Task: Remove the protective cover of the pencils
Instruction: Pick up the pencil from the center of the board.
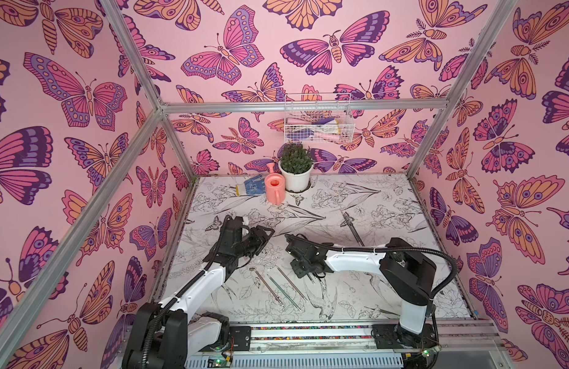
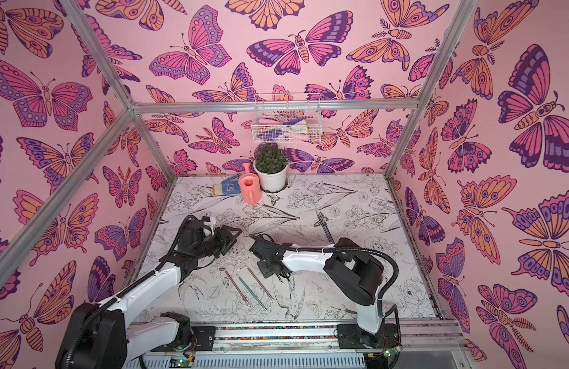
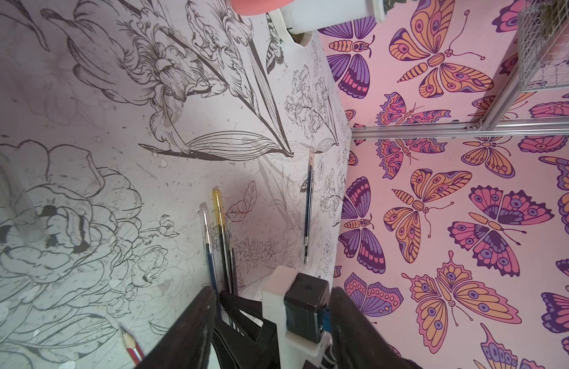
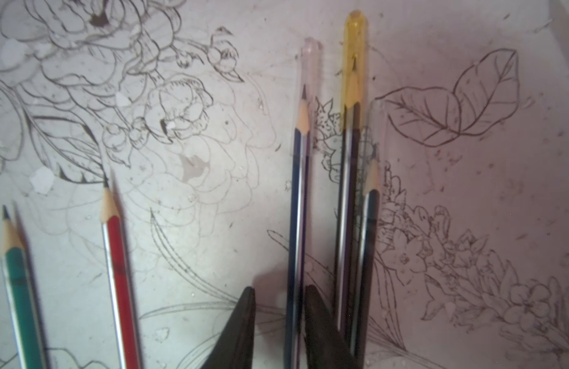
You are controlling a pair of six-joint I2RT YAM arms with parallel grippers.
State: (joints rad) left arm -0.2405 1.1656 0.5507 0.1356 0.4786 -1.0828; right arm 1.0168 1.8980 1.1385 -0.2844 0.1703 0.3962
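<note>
The right tool [image 4: 279,290], fingers a narrow gap apart, straddles a blue pencil [image 4: 297,191] without clamping it, its clear cap [image 4: 310,64] on ahead of the fingertips, other pencils [image 4: 117,255] on the table [image 4: 196,96] either side; the left tool [image 1: 264,234] hangs half open, empty.

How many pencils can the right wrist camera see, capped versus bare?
Capped pencils: 3
Bare pencils: 2
Total: 5

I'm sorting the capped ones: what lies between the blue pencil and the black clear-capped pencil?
The yellow-capped pencil lies between the blue pencil and the black clear-capped pencil, as the right wrist view shows.
</note>
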